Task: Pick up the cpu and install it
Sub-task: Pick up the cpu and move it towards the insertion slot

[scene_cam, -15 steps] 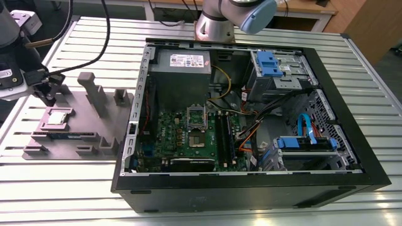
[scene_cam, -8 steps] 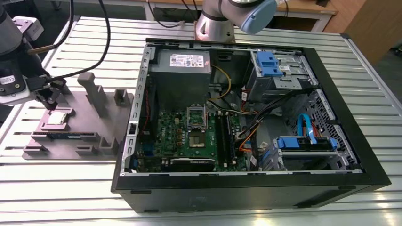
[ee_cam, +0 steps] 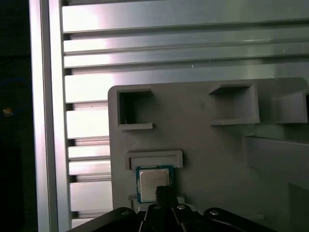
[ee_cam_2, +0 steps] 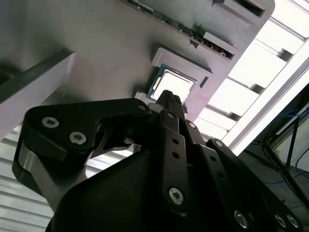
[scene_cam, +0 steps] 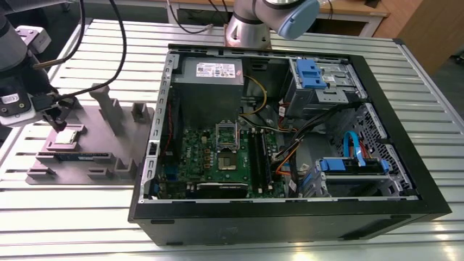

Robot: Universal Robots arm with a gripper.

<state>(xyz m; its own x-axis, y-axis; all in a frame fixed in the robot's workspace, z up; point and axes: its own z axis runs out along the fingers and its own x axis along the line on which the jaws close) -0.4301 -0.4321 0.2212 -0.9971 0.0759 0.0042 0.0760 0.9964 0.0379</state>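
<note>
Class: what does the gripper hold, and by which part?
Nothing: the cpu lies in its recess on the grey fixture, with the gripper close by it.

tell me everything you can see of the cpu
The cpu is a small flat square chip with a shiny silver metal top and a thin greenish rim. It lies flat, top up, in a shallow pocket of the grey fixture, at the exterior view's left, outside the computer case. The claw hangs at one edge of it, tips together; whether they touch it cannot be told.
</note>
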